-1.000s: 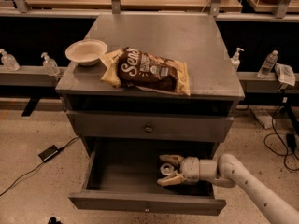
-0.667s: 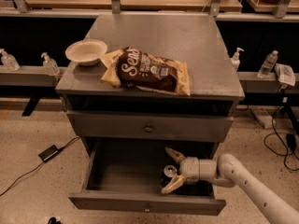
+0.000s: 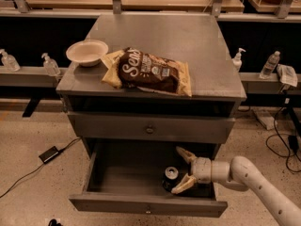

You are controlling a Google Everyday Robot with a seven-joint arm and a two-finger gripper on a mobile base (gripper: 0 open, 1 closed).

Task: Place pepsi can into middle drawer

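**Entry: pepsi can (image 3: 170, 177) let go inside the middle drawer (image 3: 127, 175); fingers (image 3: 183, 185) spread wide.**

Desk (image 3: 188, 36), grey: the middle drawer is drawn out below the front edge and the upper knobbed drawer (image 3: 149, 128) is shut. A brown chip bag (image 3: 150, 72) is laid near the front edge and a white bowl (image 3: 87, 52) at the front left corner, both unmoved. The gripper (image 3: 175, 169) is held inside the drawer under the front right corner, its fingers now opened wide. The pepsi can is left upright on the drawer floor, right of centre, at the tips of the parted fingers; contact with the lower one cannot be told. The placing is judged done. Only withdrawal clear of the can is judged to remain.
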